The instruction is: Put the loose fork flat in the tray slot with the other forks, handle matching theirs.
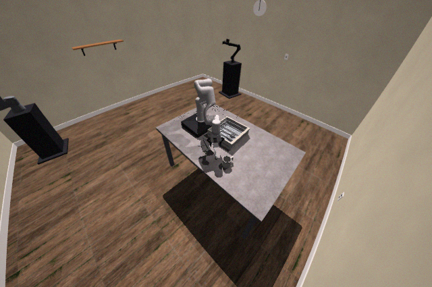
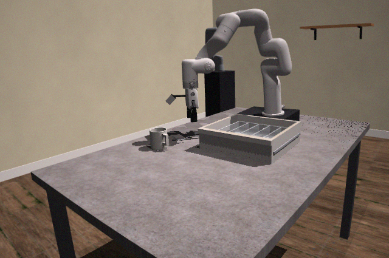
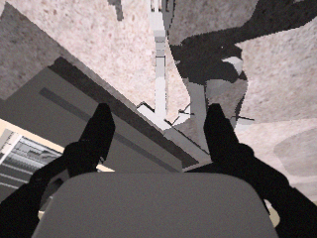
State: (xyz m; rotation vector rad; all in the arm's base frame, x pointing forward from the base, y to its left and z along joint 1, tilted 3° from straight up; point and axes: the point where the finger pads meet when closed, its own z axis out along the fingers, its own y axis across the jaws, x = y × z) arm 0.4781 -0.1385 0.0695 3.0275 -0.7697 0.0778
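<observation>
The loose fork (image 3: 159,64) lies flat on the table just outside the tray's side wall, with its tines pointing away from the tray. It also shows faintly in the exterior view (image 2: 185,137). My gripper (image 3: 158,115) is open and empty, and it hangs above the fork's handle without touching it. In the exterior view the gripper (image 2: 192,117) is a little above the table, left of the tray (image 2: 249,137). The tray is a divided box with several slots holding cutlery (image 1: 229,129). I cannot tell which slot holds the forks.
A grey mug (image 2: 158,138) stands on the table left of the fork, near the gripper. The arm's black base (image 2: 270,112) sits behind the tray. The tray's near wall (image 3: 99,134) runs close under the left finger.
</observation>
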